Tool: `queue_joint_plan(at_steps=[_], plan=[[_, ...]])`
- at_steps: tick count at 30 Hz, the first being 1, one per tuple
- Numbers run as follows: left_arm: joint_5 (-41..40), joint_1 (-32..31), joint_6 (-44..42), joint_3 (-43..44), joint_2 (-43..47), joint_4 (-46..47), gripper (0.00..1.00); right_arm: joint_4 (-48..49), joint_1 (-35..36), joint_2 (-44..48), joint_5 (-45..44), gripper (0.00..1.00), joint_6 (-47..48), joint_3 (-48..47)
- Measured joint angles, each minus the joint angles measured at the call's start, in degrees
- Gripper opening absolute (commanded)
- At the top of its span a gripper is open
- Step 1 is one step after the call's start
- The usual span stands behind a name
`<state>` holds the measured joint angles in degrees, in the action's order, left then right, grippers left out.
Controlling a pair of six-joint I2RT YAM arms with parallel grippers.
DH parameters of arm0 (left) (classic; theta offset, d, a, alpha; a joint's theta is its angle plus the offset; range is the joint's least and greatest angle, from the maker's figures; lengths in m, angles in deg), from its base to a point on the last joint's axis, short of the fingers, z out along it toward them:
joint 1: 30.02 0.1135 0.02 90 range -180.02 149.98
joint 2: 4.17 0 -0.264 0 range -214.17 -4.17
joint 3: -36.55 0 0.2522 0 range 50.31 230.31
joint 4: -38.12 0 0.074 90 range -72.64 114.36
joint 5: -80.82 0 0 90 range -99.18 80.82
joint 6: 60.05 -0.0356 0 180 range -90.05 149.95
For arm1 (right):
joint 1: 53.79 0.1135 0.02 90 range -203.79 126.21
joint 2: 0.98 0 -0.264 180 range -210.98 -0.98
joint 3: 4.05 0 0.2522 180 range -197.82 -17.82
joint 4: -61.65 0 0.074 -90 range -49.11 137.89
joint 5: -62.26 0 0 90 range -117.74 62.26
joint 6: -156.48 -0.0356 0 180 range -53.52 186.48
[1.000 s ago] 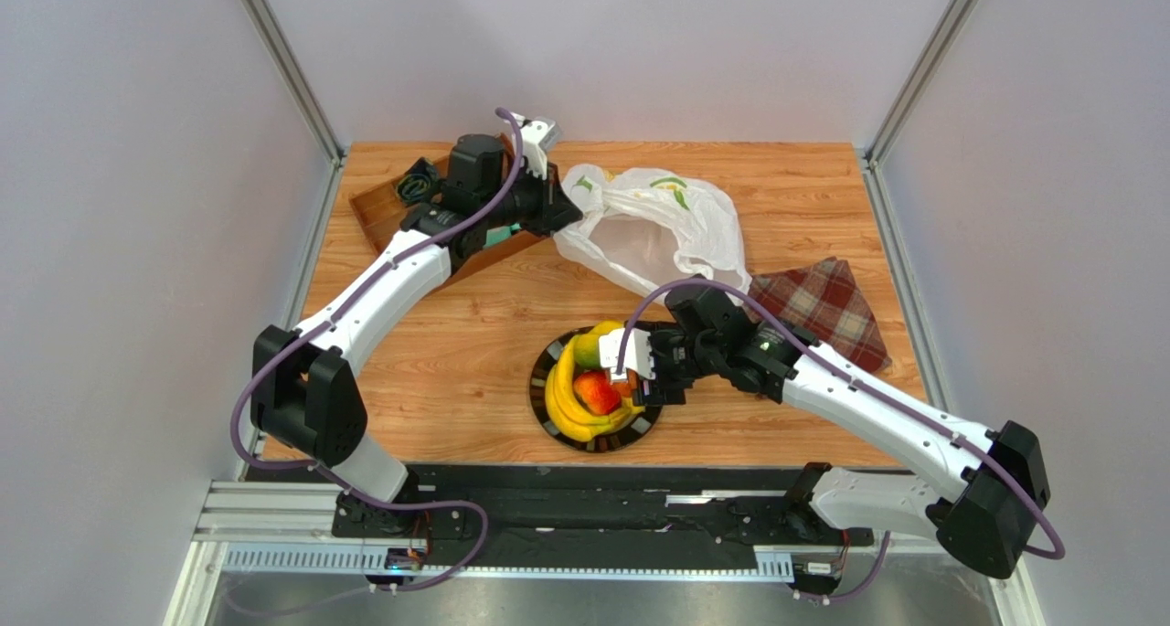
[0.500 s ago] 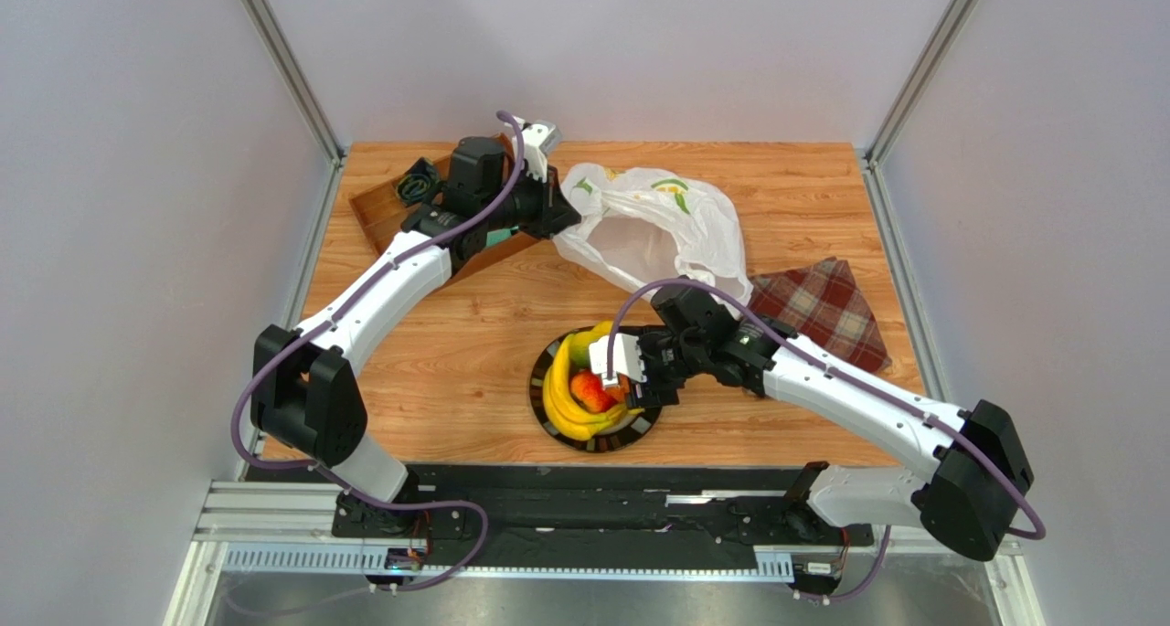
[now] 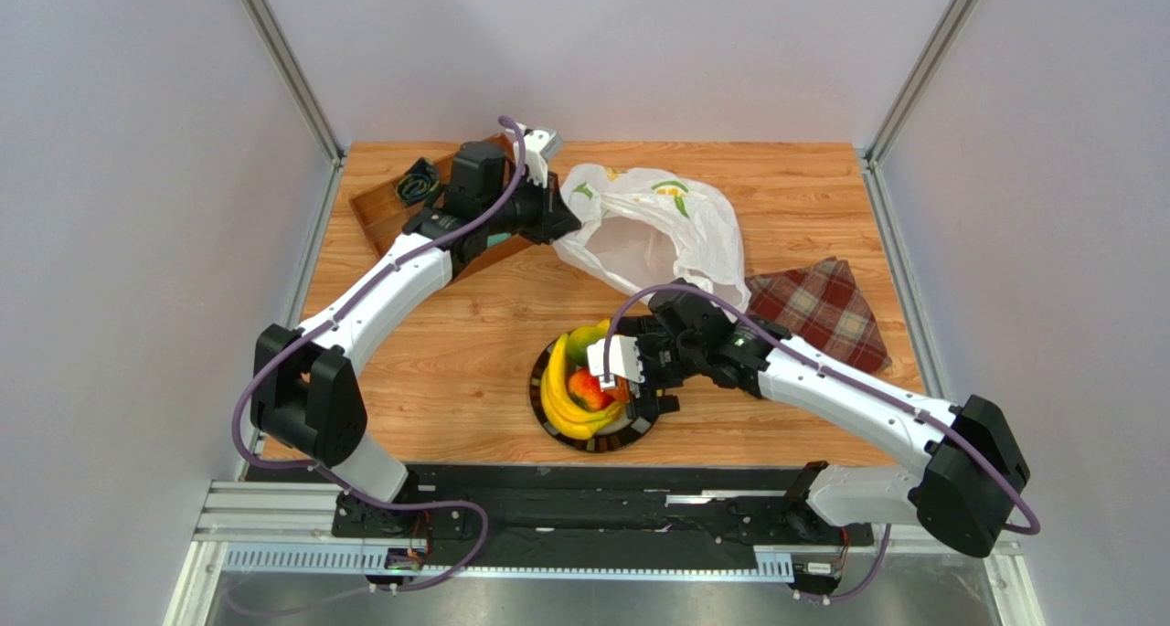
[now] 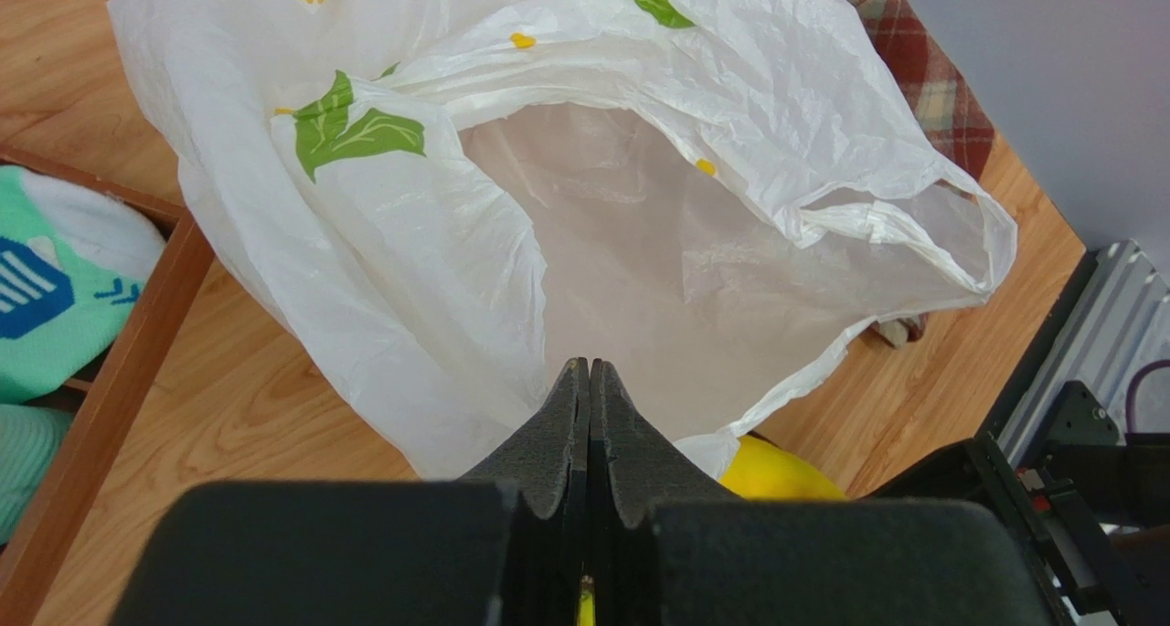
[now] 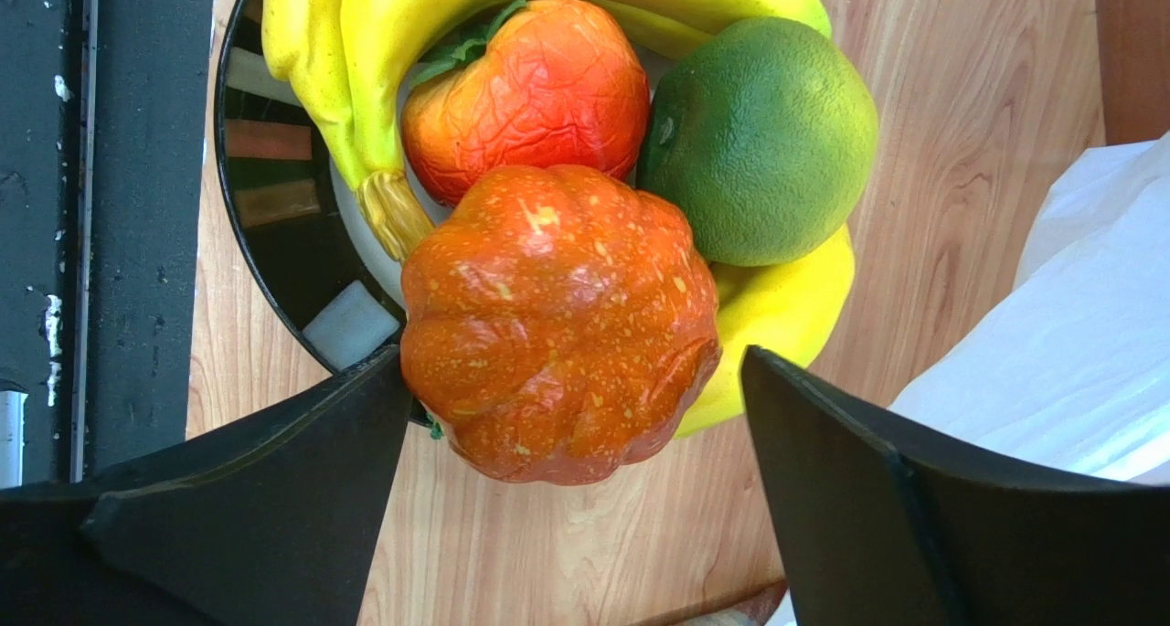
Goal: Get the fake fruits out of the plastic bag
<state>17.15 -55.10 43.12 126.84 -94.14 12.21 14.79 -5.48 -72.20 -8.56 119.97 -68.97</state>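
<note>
Okay, I see left claw (image 4: 589, 370) clamped on plastic bag (image 4: 412, 242), right claw (image 5: 574, 366) spread around orange fruit (image 5: 556, 311) in dish (image 5: 275, 215) with bananas (image 5: 412, 9).

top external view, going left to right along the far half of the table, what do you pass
wooden tray → left gripper, shut on the bag's edge → plastic bag → red plaid cloth

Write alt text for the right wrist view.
The open right gripper straddles an orange pumpkin-shaped fruit lying at the edge of a dark round plate with yellow bananas, a red fruit and a green round fruit. A white plastic bag shows at the right edge.
</note>
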Motion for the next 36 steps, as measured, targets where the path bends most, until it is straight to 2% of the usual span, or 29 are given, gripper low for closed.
queue_joint_plan(at_steps=[11,23,24,25,26,27,28,32,36], plan=[[0.5,0.0,0.0,-0.2,0.2,0.0,0.0,-0.7,0.0,0.0,-0.9,0.99,0.2,0.3],[1.1,0.0,0.0,-0.2,0.2,0.0,0.0,-6.2,0.0,0.3,-4.2,1.0,1.0,-0.7],[1.2,0.0,0.0,-0.2,0.2,0.0,0.06,-6.8,-0.1,0.5,-4.4,1.0,1.0,-1.1],[1.2,0.0,0.0,-0.2,0.2,0.0,0.35,-7.9,-0.4,1.0,-4.8,1.0,1.1,-1.8],[1.3,0.0,0.0,-0.2,0.2,0.0,0.54,-8.7,-0.7,1.8,-5.3,1.0,1.1,-2.6],[1.3,0.0,-0.3,-0.2,0.2,0.1,0.67,-9.6,-1.2,2.8,-5.8,1.0,1.0,-3.6],[1.5,0.0,-0.3,-0.2,0.2,0.0,0.99,-10.1,-1.7,3.8,-6.3,1.0,0.9,-4.5],[0.5,0.0,-0.6,0.7,0.2,-0.5,0.99,-10.0,-7.6,7.4,-9.3,1.0,-3.7,-9.9],[-1.5,0.0,-3.1,3.4,0.6,-2.2,0.99,-7.8,-17.1,5.6,-13.9,1.0,-12.7,-17.4]])
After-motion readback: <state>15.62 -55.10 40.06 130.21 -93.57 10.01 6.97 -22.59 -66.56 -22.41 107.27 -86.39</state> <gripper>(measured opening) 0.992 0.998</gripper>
